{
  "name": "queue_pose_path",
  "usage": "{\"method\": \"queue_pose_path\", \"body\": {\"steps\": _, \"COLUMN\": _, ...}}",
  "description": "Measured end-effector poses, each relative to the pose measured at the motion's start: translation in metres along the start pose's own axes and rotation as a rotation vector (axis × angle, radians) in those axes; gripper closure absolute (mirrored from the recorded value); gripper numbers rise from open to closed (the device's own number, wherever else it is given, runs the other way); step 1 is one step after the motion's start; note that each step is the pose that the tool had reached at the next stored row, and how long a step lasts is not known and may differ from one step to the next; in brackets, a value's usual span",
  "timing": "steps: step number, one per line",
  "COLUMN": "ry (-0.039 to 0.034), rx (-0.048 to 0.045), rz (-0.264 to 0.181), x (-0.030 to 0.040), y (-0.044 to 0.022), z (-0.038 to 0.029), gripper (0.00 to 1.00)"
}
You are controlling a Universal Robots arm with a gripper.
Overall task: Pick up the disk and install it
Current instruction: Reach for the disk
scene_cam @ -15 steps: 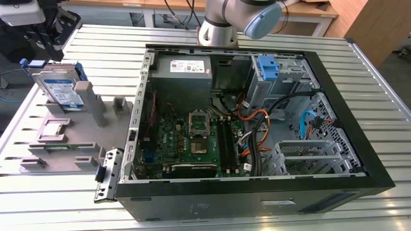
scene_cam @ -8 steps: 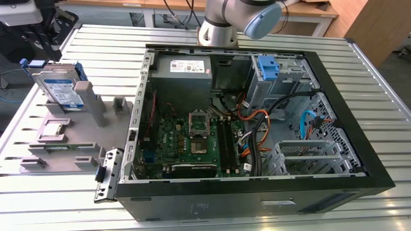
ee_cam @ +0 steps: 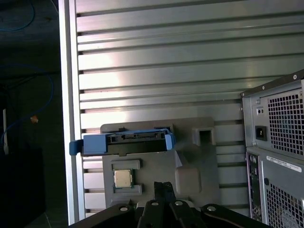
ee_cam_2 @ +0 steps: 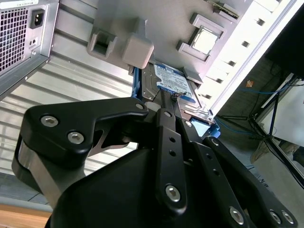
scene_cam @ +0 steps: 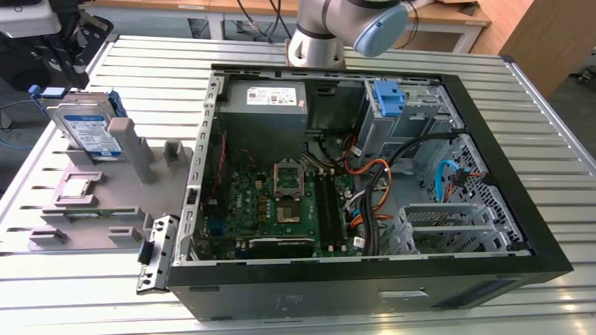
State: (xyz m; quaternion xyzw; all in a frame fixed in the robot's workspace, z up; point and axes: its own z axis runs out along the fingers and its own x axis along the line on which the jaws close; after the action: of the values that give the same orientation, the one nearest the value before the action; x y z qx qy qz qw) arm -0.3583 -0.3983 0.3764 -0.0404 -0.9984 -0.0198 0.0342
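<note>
Gripper (ee_cam: 163, 184), jaws together, hovers short of standing disk (ee_cam: 126, 142) ahead; jaws should part wide, squarely astride its edges.

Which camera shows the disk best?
The exterior view: the disk stands in the grey holder, label face and blue carrier visible. The second wrist view catches part of the disk; the first wrist view sees the disk edge-on.

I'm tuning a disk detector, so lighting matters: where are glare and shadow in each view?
Exterior view: even light, the disk plainly lit, the computer case dim inside. Second wrist view: the table edge burns out white beside the disk. First wrist view: glare patches on the table slats; the disk, edge-on, free of glare.
</note>
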Motion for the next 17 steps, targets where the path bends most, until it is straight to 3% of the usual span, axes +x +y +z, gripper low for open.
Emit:
{"method": "queue_pose_path", "body": {"steps": 11, "ry": -0.0011, "rx": 0.0000, "rz": 0.000, "x": 0.0084, "y": -0.0001, "z": 0.0034, "gripper": 0.89}}
{"method": "queue_pose_path", "body": {"steps": 13, "ry": -0.0053, "rx": -0.0003, "rz": -0.001, "x": 0.0100, "y": -0.0003, "z": 0.0048, "gripper": 0.89}}
{"method": "queue_pose_path", "body": {"steps": 17, "ry": -0.0216, "rx": -0.0015, "rz": -0.003, "x": 0.0131, "y": -0.0006, "z": 0.0076, "gripper": 0.89}}
